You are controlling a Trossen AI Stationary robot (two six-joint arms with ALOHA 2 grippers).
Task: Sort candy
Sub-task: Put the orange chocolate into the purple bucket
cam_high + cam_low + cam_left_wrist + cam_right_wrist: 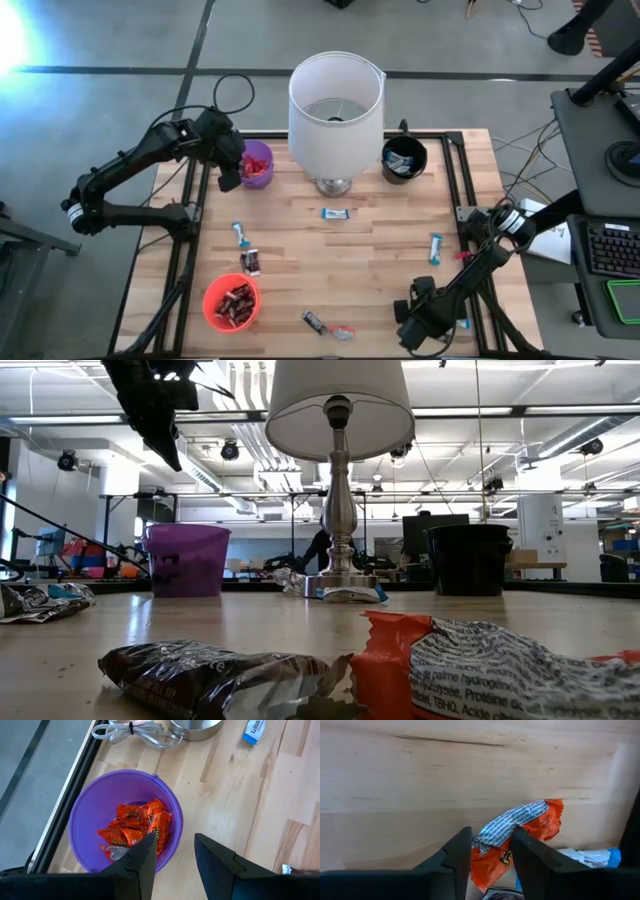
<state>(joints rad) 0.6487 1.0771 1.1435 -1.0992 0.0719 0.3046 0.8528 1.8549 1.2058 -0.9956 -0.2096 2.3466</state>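
The table (370, 250) is showing pale, matt planked wood; the candy (520, 832) wrappers are gleaming (crinkled foil-like film); the lamp base (340, 575) is shining as polished metal; the purple cup (82, 820) is looking like smooth plastic.

Overhead and table-level views share the lamp (335, 100); wrist cameras look down, seemingly close.

A lamp (338, 480) stands mid-surface between a purple cup (187, 559) and a black cup (469, 558). A dark brown candy bar (215, 671) and an orange wrapper (480, 665) lie nearest the camera. The left gripper (165, 442) hangs above the purple cup.
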